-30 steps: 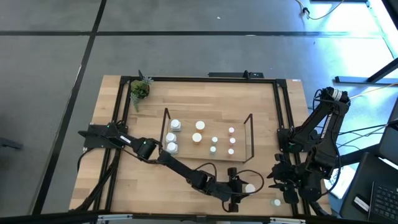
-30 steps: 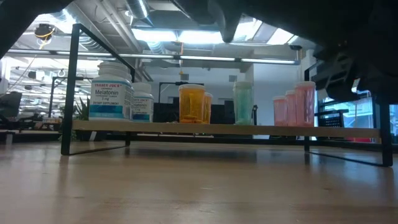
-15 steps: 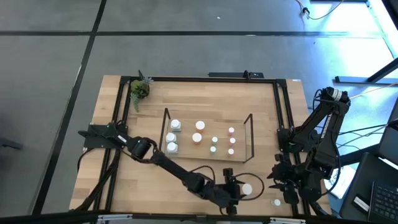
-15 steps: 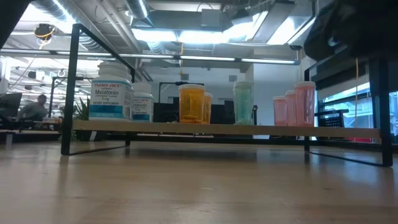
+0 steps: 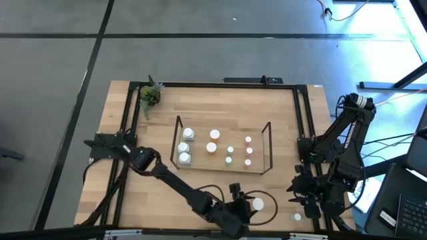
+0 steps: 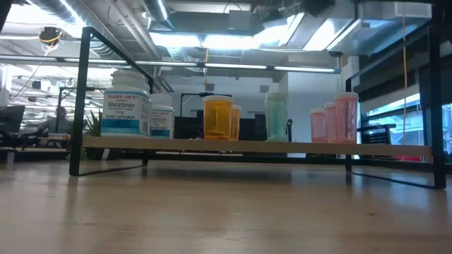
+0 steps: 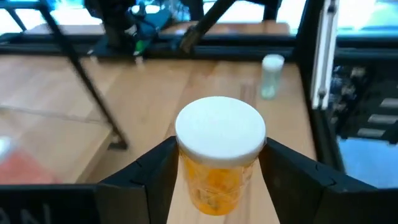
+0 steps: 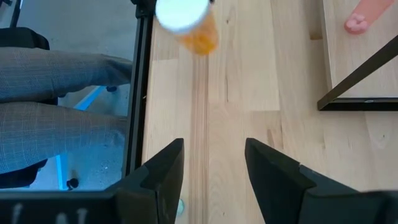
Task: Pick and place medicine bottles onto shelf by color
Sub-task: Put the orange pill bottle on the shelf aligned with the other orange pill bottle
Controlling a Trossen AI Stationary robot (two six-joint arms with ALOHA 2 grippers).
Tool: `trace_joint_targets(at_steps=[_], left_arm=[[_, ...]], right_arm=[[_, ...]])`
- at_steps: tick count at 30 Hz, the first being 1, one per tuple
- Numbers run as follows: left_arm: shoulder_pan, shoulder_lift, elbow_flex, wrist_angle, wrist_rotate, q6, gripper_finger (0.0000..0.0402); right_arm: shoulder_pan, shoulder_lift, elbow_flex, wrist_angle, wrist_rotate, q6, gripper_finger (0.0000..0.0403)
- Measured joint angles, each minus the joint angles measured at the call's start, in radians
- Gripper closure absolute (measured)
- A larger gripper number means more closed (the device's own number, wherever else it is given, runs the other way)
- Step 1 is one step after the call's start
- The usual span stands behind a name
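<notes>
Spanning the pale wood-plank counter (image 5: 200, 107), the thin black-wire shelf (image 6: 254, 147) carries round white-capped medicine bottles (image 6: 215, 117) (one label reads "Melatonin"). The left pincer (image 7: 217, 163) pinches a translucent orange bottle (image 7: 217, 155) near the counter's front edge; the right pincer (image 8: 211, 165) stands spread, holding nothing, at the counter's right edge.

Robotics lab in an open office hall. A wooden table (image 5: 200, 127) edged by a black frame (image 5: 213, 85) stands on grey concrete floor (image 5: 67, 67); exposed ducts (image 6: 141, 21) and strip lights (image 6: 233, 41) run overhead, desks with a seated person (image 6: 62, 116) lie beyond, and cables (image 5: 400, 143) trail off the table's right edge.
</notes>
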Motion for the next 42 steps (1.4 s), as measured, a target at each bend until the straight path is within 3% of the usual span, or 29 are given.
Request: trace_joint_targets(at_steps=[9, 19, 30, 36, 42], left_arm=[[-0.059, -0.071, -0.002, -0.224, -0.197, -0.179, 0.0193], [-0.119, -0.108, -0.001, -0.536, -0.364, -0.55, 0.0193], [-0.111, -0.113, -0.001, -1.032, -0.372, -1.104, 0.0193], [-0.091, -0.113, -0.001, -1.179, -0.37, -1.206, 0.0193], [-0.068, -0.111, -0.067, -1.197, -0.39, -1.275, 0.0193]], right_arm=[[0.0, -0.001, 0.0, 0.0, 0.01, -0.002, 0.0231], [0.0, -0.001, 0.0, -0.001, 0.037, -0.025, 0.0231], [0.0, -0.001, 0.0, 0.001, 0.066, -0.075, 0.0231], [0.0, -0.001, 0.0, 0.002, 0.114, -0.08, 0.0231], [0.0, -0.001, 0.0, 0.002, 0.143, -0.08, 0.0231]])
